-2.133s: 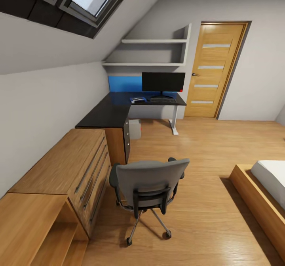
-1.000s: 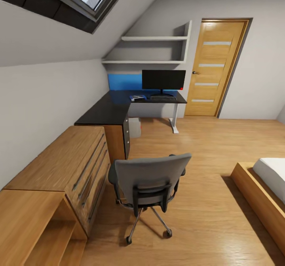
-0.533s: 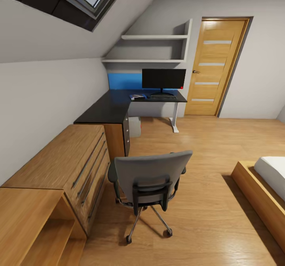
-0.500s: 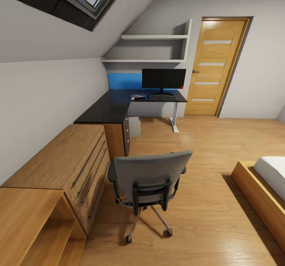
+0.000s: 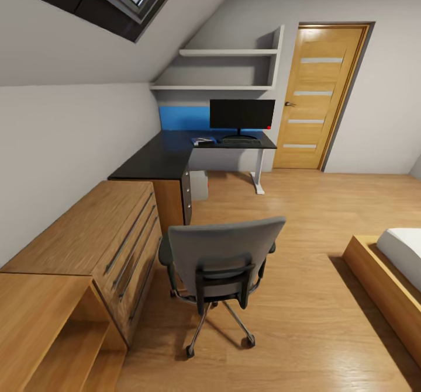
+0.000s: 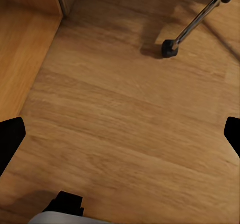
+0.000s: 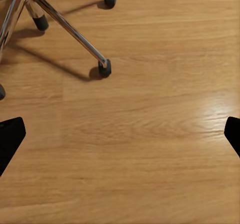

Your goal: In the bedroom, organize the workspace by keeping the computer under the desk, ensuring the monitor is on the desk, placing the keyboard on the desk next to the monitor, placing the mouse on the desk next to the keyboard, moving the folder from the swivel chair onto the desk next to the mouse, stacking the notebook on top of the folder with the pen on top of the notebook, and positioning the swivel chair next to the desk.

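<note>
- Black corner desk (image 5: 158,159) against far wall, monitor (image 5: 242,114) upright on it, keyboard (image 5: 240,143) just before monitor
- Grey swivel chair (image 5: 221,263) apart from desk, backrest toward camera
- Left gripper (image 6: 120,134) and right gripper (image 7: 120,134) both spread wide above wood floor (image 7: 150,149)

Little of the robot's body showed. In the left wrist view, the left pincer (image 6: 120,139) appeared as two flat black fingertips (image 6: 10,141) at the frame's edges, with a black block and a pale grey rounded part of the body below. In the right wrist view, the right pincer (image 7: 120,136) likewise showed two plain black fingertips (image 7: 10,139), without markings.
</note>
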